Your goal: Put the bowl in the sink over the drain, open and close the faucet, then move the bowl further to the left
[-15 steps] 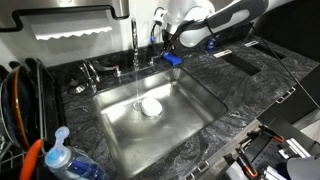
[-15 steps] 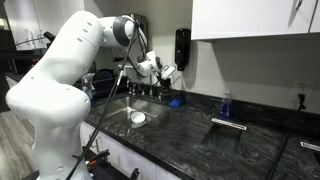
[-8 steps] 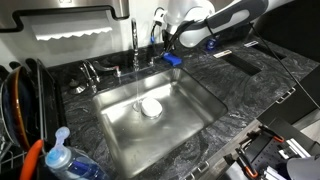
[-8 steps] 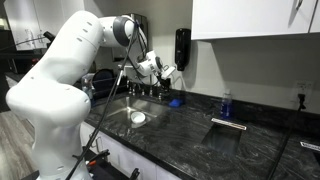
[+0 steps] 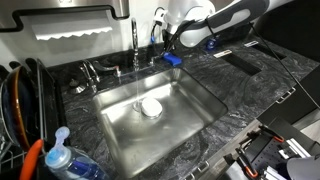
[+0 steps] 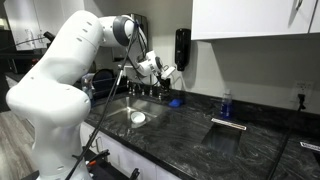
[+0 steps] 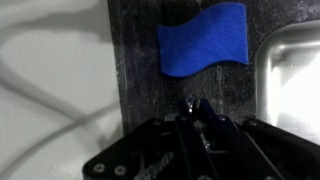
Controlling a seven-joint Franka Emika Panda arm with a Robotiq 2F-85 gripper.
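Observation:
The small white bowl [image 5: 150, 106] [image 6: 138, 118] sits in the steel sink [image 5: 118, 132], covering the drain, which is hidden beneath it. A thin stream of water falls from the chrome faucet [image 5: 135, 38] beside the bowl. My gripper [image 5: 165, 45] [image 6: 160, 72] hovers at the counter's back edge, right of the spout, above a blue sponge [image 5: 172, 59]. In the wrist view the gripper [image 7: 193, 103] has its fingertips pinched together on a slim shiny lever, with the sponge [image 7: 203, 38] just beyond.
A dish rack with plates [image 5: 20, 100] stands at the sink's left, and a blue-capped bottle [image 5: 60, 155] is in front of it. A dark flat panel [image 5: 243, 62] lies on the marbled counter. A black dispenser [image 6: 182, 47] hangs on the wall.

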